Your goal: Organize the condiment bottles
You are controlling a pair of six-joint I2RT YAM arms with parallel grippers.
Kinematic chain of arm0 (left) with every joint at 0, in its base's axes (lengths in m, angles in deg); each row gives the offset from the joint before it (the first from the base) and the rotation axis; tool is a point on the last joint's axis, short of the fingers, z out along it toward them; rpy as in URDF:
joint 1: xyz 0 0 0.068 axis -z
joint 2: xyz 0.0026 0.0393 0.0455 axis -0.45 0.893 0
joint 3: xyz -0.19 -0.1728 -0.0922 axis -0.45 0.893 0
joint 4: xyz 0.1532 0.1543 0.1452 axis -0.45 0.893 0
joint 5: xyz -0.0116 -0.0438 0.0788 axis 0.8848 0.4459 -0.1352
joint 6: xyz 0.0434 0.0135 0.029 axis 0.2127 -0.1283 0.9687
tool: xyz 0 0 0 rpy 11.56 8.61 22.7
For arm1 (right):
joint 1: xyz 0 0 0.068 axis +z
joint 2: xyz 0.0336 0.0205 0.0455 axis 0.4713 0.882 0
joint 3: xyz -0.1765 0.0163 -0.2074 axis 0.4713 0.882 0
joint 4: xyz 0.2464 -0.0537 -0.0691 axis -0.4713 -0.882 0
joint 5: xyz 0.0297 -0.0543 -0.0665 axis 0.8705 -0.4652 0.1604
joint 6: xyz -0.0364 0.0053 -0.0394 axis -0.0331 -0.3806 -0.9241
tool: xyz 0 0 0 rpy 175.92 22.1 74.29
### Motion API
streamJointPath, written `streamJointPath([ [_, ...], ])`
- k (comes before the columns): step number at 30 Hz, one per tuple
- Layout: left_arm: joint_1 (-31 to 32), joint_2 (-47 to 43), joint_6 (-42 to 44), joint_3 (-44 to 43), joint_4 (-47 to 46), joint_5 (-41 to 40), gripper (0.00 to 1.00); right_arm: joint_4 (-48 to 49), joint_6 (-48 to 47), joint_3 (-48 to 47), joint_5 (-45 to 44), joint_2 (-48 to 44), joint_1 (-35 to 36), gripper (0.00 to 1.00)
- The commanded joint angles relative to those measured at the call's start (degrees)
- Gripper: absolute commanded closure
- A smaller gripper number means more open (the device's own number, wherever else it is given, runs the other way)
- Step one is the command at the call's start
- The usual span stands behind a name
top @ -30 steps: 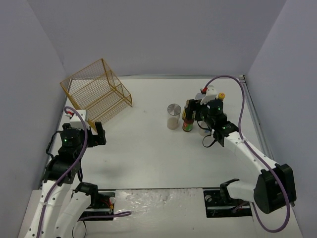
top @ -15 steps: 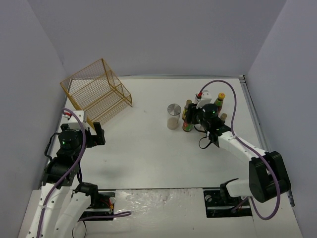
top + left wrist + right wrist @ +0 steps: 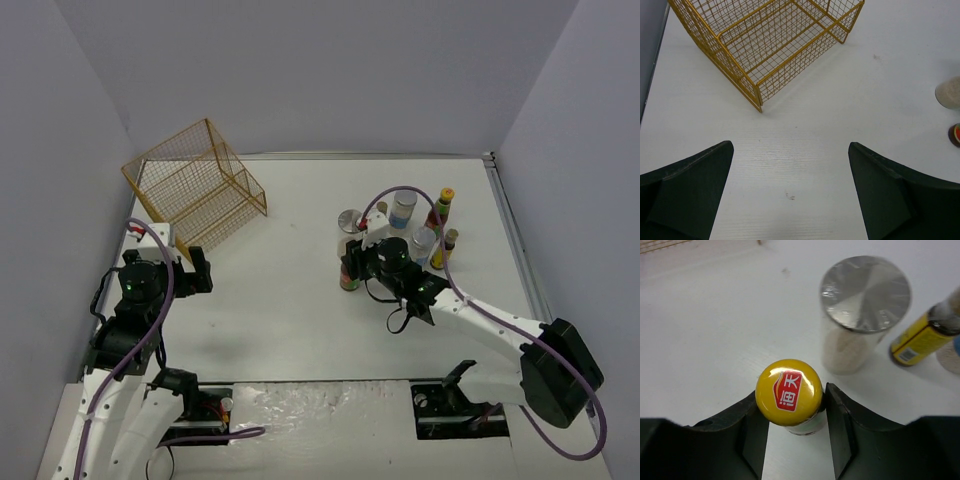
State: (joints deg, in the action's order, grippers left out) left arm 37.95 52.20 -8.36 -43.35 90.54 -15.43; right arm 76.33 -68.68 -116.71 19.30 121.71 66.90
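My right gripper (image 3: 352,262) is shut on a slim dark bottle with a yellow cap (image 3: 789,391), which stands on the table left of the other bottles; it also shows in the top view (image 3: 349,279). A clear jar with a silver lid (image 3: 865,292) stands just behind it. A bottle with a yellow label (image 3: 922,337) stands at the right. In the top view, a blue-banded jar (image 3: 403,210), an orange-capped bottle (image 3: 444,205), another jar (image 3: 425,242) and a small bottle (image 3: 448,246) stand in a cluster. My left gripper (image 3: 790,150) is open and empty.
A yellow wire basket (image 3: 195,185) lies tilted at the back left; it also shows in the left wrist view (image 3: 765,45). The right arm's purple cable (image 3: 400,192) loops over the bottle cluster. Grey walls close in the table on three sides.
My right gripper has moved left and nearer with the yellow-capped bottle, out of the cluster to a spot in front of the silver-lidded jar. The left arm has not moved.
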Motion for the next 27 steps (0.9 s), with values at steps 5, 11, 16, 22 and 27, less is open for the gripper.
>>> streamJointPath([
  [5, 0.0, 0.6, 0.4, -1.3, -4.0, -1.0, 0.03, 11.8, -1.6, -8.6, -0.4, 11.9, 11.7, 1.00],
  [11, -0.1, 0.2, 0.5, -1.0, -4.2, -0.6, 0.03, 17.7, -4.9, -20.3, 4.5, 27.5, 12.6, 1.00],
  [16, 0.0, 0.3, 0.5, -0.9, -4.1, 0.1, 0.03, 18.7, -5.8, -28.5, 6.4, 35.0, 12.9, 1.00],
  [22, 0.0, 0.8, 0.3, -1.0, -4.3, 1.7, 0.03, 22.0, -5.3, -27.1, 6.3, 33.9, 12.8, 1.00],
  [27, 0.0, 1.3, 0.3, -1.0, -4.7, 2.1, 0.03, 25.3, -4.9, -21.8, 5.7, 28.7, 12.9, 1.00],
])
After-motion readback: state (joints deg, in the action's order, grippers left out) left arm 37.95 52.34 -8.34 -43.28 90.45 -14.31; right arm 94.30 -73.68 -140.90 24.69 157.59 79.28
